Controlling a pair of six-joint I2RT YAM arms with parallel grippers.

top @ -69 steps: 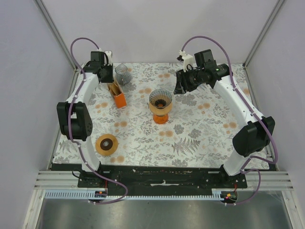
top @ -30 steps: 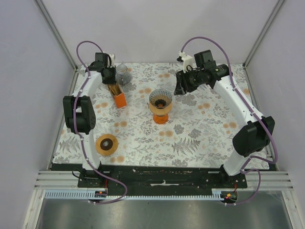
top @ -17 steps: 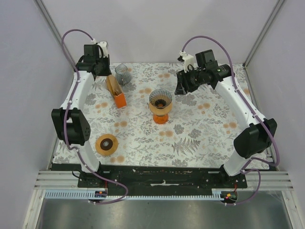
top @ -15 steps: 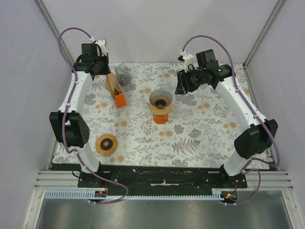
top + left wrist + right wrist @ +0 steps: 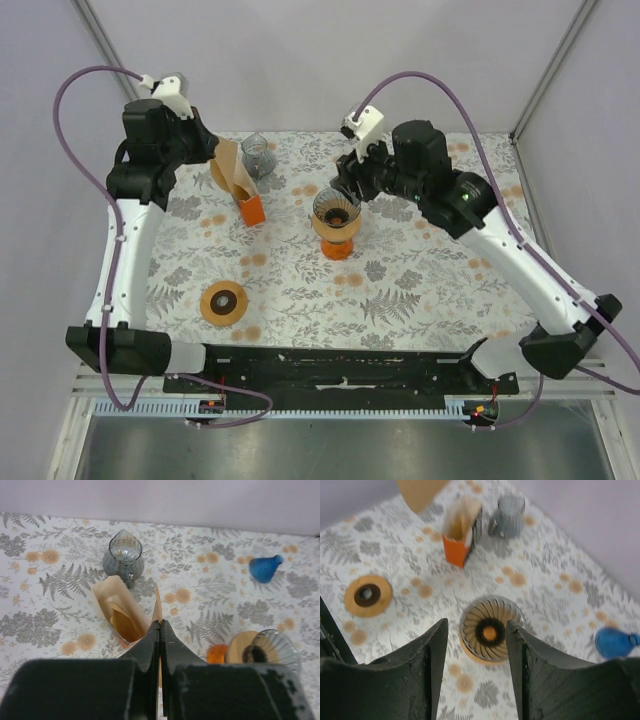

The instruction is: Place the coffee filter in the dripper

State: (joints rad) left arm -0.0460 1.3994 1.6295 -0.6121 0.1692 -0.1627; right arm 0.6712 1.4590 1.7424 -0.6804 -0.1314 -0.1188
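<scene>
Left end effector (image 5: 160,630) has its two fingers pressed together on a single coffee filter (image 5: 226,168). The left wrist view shows only a thin peach edge of paper running between the fingers. From above, the tan filter hangs in the air at about 10 o'clock on the bench (image 5: 420,290), just over the orange filter holder (image 5: 251,210), which has more filters standing in it. The held filter appears to be apart from that stack, though the overhead angle does not settle whether its lower corner touches the top of it. At roughly 12 o'clock from the bench's centre stands the glass dripper (image 5: 337,208) on its orange base, its ribbed cone bare with no paper inside. The right end effector (image 5: 476,625) hovers above it with its fingers spread wide, holding nothing, and the cone is framed between them in the right wrist view. A small glass pitcher (image 5: 122,555) sits at 11 o'clock just beyond the holder. A wooden ring (image 5: 223,302) lies at 8 o'clock, well apart from the rest, and a blue object (image 5: 263,568) rests toward 1 o'clock. By my reading the pick is done and the placing is not. The filter has to travel from 10 o'clock across to the dripper, go into the cone and be released. The right arm may need to make room or help seat the paper.
</scene>
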